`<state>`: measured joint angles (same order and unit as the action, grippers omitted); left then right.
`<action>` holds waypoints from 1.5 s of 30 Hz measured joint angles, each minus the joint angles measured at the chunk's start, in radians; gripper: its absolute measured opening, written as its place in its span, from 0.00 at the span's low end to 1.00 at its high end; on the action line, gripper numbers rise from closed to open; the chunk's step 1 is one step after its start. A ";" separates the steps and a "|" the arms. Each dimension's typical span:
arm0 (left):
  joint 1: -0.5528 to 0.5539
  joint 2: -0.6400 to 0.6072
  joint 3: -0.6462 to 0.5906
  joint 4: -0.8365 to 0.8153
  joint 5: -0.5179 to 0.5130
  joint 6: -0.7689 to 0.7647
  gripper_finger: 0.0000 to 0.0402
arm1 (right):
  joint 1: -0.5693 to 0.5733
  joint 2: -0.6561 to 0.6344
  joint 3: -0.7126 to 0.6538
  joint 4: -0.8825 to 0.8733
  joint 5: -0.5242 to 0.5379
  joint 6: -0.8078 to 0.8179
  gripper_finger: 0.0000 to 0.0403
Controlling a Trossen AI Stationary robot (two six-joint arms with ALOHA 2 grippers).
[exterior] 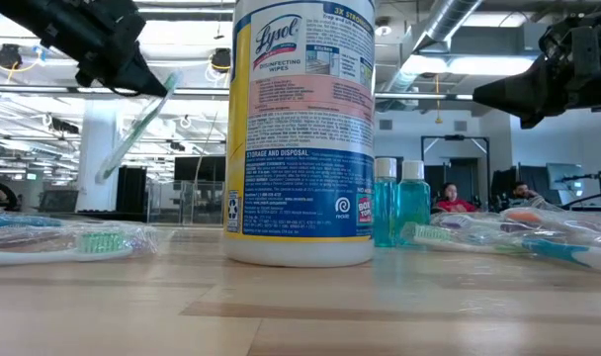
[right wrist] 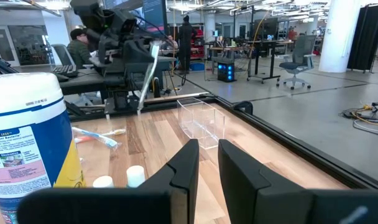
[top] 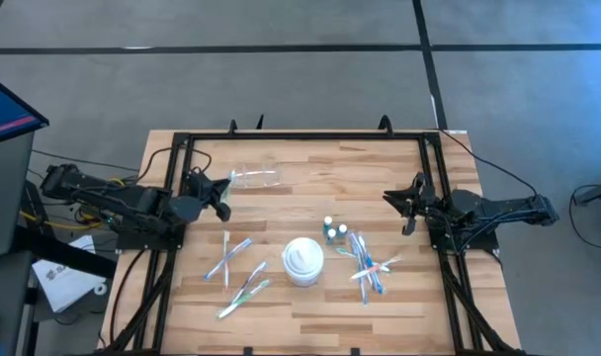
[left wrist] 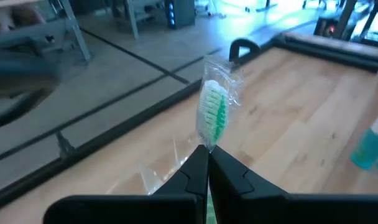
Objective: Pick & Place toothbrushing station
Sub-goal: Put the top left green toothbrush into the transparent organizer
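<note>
Left gripper (left wrist: 207,152), jaws clamped on a wrapped green-bristled toothbrush (left wrist: 215,112), hangs beside the clear plastic container (top: 253,178) on the wooden tabletop (top: 310,163); the slick wrapper could slip. Right gripper (right wrist: 207,155) waits, jaws narrowly parted.

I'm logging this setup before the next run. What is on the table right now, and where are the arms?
Lysol wipes tub: one, white lid, table centre.
Mouthwash bottles: two, blue-green with white caps, right of the tub.
Clear plastic container: one, far side of the table.
Wrapped toothbrushes, left: several, pastel, lying loose left of the tub.
Wrapped toothbrushes, right: a pile, pastel, right of the tub.
Held toothbrush: one, green bristles, wrapped, lifted.
Left gripper: jaws shut on the toothbrush, beside the container.
Right gripper: waiting at the right edge.
</note>
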<state>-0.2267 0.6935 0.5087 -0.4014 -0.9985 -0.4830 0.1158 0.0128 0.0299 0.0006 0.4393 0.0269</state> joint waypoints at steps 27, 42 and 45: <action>0.583 -0.012 -0.085 0.578 0.424 0.374 0.00 | 0.000 0.000 0.000 0.000 0.000 0.000 0.13; 0.684 -0.011 -0.283 0.855 0.480 0.374 0.00 | 0.000 0.000 0.000 0.000 0.000 0.000 0.13; 0.684 -0.011 -0.312 0.886 0.475 0.374 0.00 | 0.000 0.000 0.000 0.000 0.000 0.000 0.13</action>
<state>0.4572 0.6827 0.1963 0.4844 -0.5238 -0.1093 0.1158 0.0124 0.0299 0.0006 0.4389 0.0269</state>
